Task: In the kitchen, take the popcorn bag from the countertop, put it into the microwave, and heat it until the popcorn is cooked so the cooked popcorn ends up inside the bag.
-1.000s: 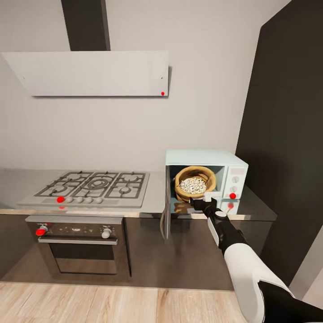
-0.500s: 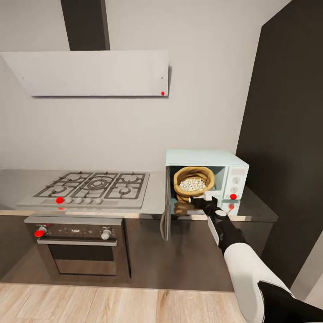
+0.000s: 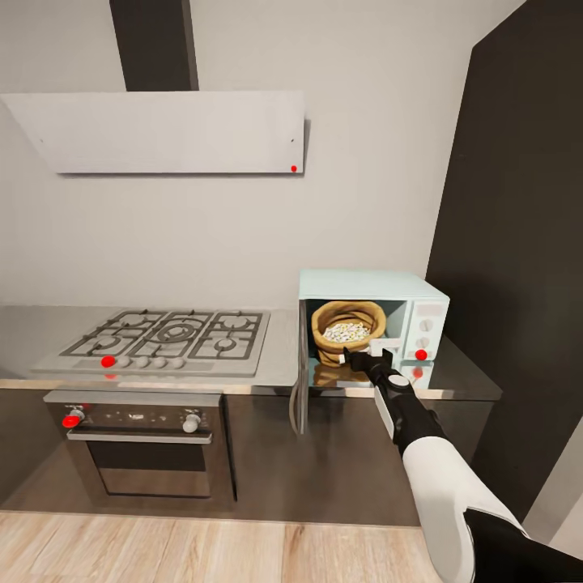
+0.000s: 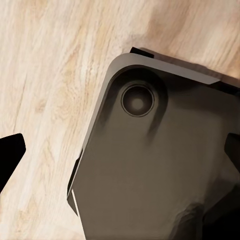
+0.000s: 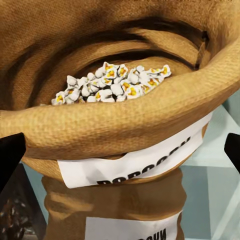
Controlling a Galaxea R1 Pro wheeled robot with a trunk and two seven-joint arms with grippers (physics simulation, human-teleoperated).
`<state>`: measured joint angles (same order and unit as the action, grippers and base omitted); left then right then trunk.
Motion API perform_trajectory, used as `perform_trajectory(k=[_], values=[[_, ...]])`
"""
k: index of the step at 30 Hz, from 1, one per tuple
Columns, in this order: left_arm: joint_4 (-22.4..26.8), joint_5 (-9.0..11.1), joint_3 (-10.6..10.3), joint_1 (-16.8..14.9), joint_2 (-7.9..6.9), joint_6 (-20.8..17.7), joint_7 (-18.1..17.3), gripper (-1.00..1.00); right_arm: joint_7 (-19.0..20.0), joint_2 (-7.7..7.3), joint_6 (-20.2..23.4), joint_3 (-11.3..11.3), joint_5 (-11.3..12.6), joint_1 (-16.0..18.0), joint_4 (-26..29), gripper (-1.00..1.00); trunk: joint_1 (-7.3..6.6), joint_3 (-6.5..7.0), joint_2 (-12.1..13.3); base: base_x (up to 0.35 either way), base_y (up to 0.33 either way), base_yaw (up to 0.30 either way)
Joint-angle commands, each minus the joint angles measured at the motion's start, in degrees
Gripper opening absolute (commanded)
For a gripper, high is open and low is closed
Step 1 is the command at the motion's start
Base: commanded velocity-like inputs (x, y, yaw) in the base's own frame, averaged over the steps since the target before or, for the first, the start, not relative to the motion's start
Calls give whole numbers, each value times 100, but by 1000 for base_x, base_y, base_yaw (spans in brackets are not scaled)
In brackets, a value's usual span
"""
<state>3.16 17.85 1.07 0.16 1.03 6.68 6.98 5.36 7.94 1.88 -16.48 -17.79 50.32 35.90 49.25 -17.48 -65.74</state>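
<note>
The right arm is reaching out from the bottom corner, and the right gripper (image 3: 362, 357) is sitting at the microwave's (image 3: 371, 317) open front, fingers (image 5: 11, 155) spread wide on either side of the popcorn bag (image 3: 348, 328), not holding it. The bag is standing inside, popcorn (image 5: 114, 83) heaped in it, label facing out. The microwave is resting on the countertop (image 3: 465, 374), with the stove (image 3: 166, 335) off to the left. The left gripper's state, can't tell.

White label (image 5: 137, 162) on the bag (image 5: 100, 125): dark capitals, lower half cut off by the fold, looks like "POPCORN"; same word part-visible in its reflection below. Nothing else legible; microwave (image 3: 368, 285) panel markings too small.
</note>
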Motion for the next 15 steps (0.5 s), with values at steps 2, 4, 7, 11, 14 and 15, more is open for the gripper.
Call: perform_trajectory(k=[2,4,7,11,14,15], values=[[9,17,8,2,2,9,14,100,53,5,18,-58,-58,4,13,100,0,-6,-4,0,0,0],[9,17,8,2,0,9,14,100,53,-1,16,-63,-58,4,13,100,0,-6,-4,0,0,0],[9,13,8,2,1,9,14,100,53,3,15,-66,-62,4,13,100,0,-6,-4,0,0,0],[9,14,8,2,-6,1,14,100,53,-2,14,-66,-67,4,13,100,0,-6,-4,55,0,0],[9,9,6,2,-7,6,13,100,53,-3,7,-66,-67,4,13,100,0,-6,-4,276,0,0],[9,8,7,2,-7,6,14,100,53,-3,6,-66,-67,4,13,100,0,-6,-4,197,0,0]])
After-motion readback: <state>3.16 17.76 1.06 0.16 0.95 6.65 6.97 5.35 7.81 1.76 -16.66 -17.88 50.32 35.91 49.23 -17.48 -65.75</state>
